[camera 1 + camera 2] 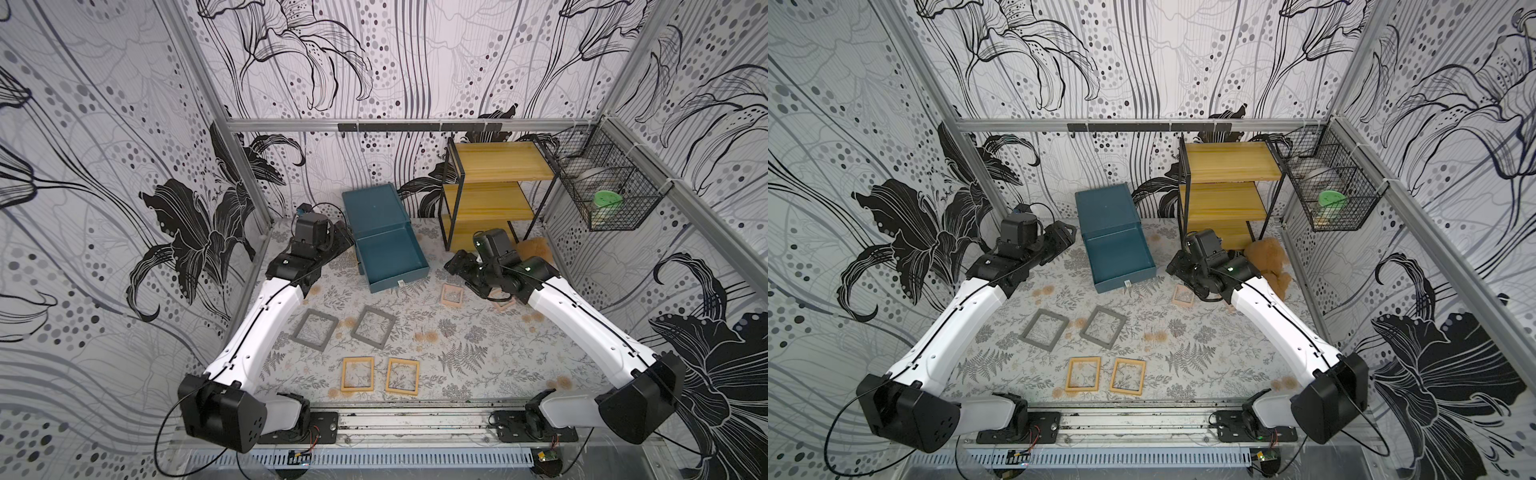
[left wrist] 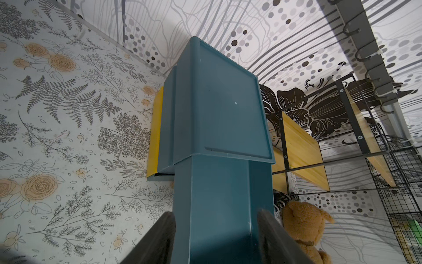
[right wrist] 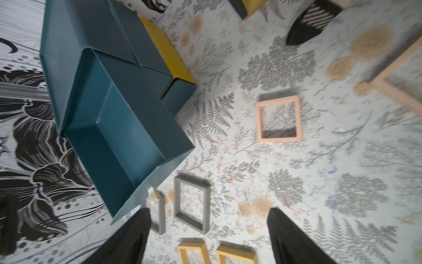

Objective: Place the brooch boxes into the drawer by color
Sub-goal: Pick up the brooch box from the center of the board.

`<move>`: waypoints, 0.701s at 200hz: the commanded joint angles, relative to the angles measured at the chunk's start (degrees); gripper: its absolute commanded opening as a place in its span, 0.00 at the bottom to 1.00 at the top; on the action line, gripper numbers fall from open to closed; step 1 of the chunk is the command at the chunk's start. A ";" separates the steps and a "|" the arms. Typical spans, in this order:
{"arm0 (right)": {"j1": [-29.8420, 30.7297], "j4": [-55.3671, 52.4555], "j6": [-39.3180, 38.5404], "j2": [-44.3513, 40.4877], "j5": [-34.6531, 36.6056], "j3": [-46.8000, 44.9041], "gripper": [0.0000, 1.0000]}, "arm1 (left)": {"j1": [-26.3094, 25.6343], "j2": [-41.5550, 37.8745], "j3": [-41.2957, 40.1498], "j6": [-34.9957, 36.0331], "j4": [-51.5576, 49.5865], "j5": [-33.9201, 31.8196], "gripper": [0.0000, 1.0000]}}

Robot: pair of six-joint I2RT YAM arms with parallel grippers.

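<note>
The teal chest's top drawer (image 1: pixel 400 283) (image 1: pixel 1111 285) is pulled out and empty. Two grey brooch boxes (image 1: pixel 314 330) (image 1: pixel 372 332) and two yellow ones (image 1: pixel 357 374) (image 1: pixel 402 376) lie flat in front of it. A pink box (image 1: pixel 451 295) (image 3: pixel 278 118) lies to the drawer's right. A second pink one (image 1: pixel 503 304) is partly under my right arm. My left gripper (image 1: pixel 341 237) (image 2: pixel 215 214) is open beside the drawer's left wall. My right gripper (image 1: pixel 455 264) (image 3: pixel 209 230) hangs open and empty above the mat, right of the drawer.
A yellow shelf rack (image 1: pixel 494 187) stands at the back right. A brown teddy bear (image 1: pixel 1268 257) lies at its foot behind my right arm. A wire basket (image 1: pixel 602 183) hangs on the right wall. A yellow panel (image 3: pixel 166 50) shows low on the chest's side.
</note>
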 commanded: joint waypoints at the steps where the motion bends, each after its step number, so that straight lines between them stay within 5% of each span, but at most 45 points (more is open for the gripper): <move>1: -0.54 -6.62 -9.78 1.76 3.19 2.70 0.92 | -1.21 -2.93 -0.80 2.46 -2.94 -1.01 0.62; 39: -0.57 -7.43 -14.43 5.16 3.95 2.60 0.99 | -4.98 -7.17 -2.25 5.22 -7.21 0.27 0.62; 140: -0.59 -4.53 -16.50 12.51 7.83 1.14 0.96 | -19.20 -20.00 -11.57 7.72 -11.49 5.40 0.62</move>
